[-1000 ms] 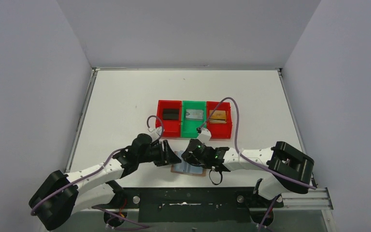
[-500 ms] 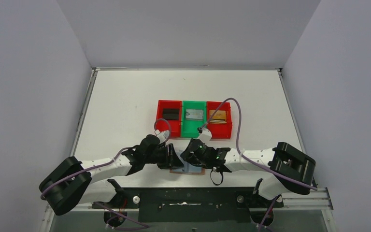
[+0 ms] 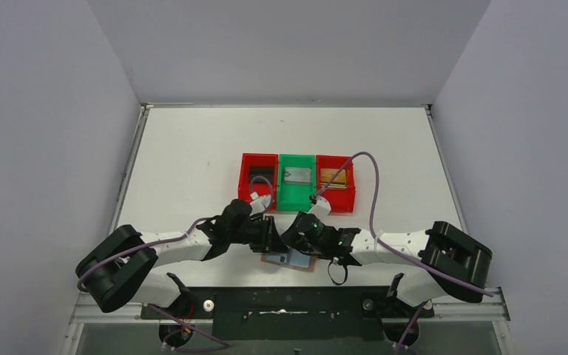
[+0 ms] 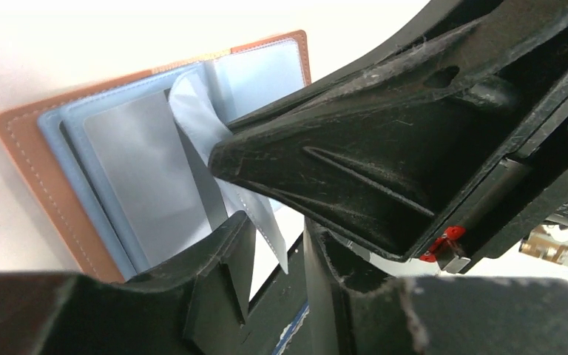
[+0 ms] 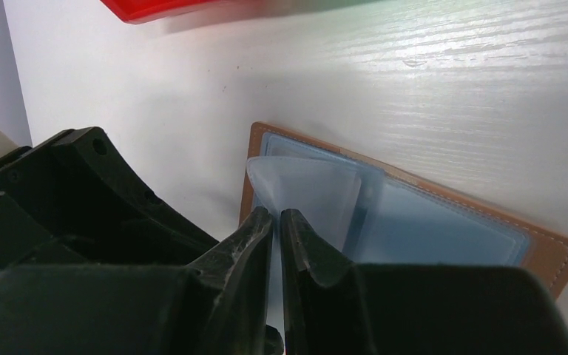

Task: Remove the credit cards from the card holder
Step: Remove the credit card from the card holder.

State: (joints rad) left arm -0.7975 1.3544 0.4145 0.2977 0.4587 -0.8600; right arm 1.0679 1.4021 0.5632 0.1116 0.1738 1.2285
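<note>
Your card holder (image 3: 296, 261) lies open at the middle of the tabletop's near edge, its long side along that edge. The right gripper (image 5: 276, 218) is clamped on its lifted clear leaf (image 5: 307, 196). The left gripper (image 4: 277, 225), jaws apart, has this same leaf between its fingers, coming from the left.

Table (image 3: 192, 163): white, flat.
Green bin (image 3: 296, 197): mid-table.
Red bin (image 3: 249, 159): touching green bin's left side.
Second red bin (image 3: 340, 197): touching its right side.
Card holder (image 3: 290, 260): open, nearer than green bin.
</note>
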